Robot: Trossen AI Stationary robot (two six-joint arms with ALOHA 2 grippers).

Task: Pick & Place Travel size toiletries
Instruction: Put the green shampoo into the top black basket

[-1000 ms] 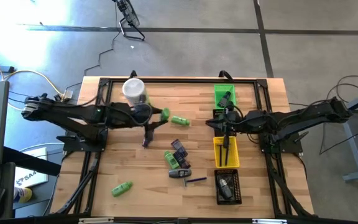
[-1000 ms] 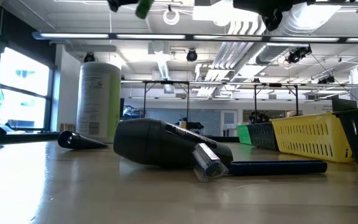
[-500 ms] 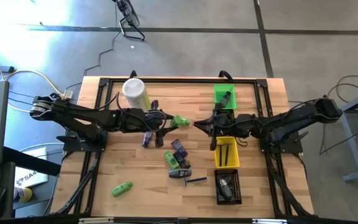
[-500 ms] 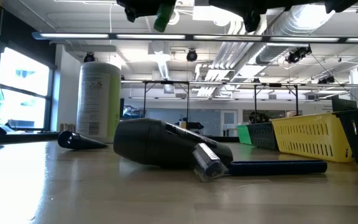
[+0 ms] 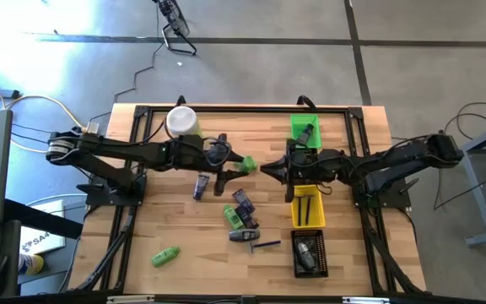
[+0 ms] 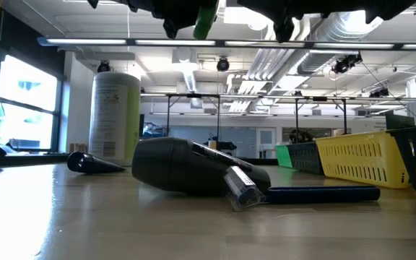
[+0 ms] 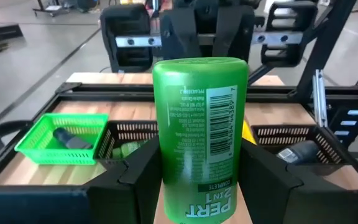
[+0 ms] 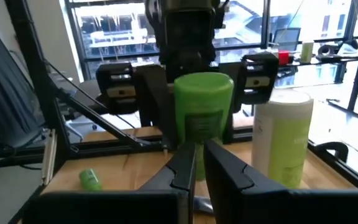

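High view: left hand (image 5: 236, 166) grips a bright green plastic mini bottle (image 5: 245, 165) above the wooden desk (image 5: 344, 245), its long axis roughly upright and its side facing the right hand (image 5: 266, 168). That hand is clenched and empty, just beside the bottle.

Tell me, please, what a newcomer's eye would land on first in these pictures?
Probably the bright green bottle that the left claw grips above the table's middle, facing the shut right claw close opposite. Next, the cluster of tubes lying below them, and the green bin, yellow bin and black bin in a row on the right.
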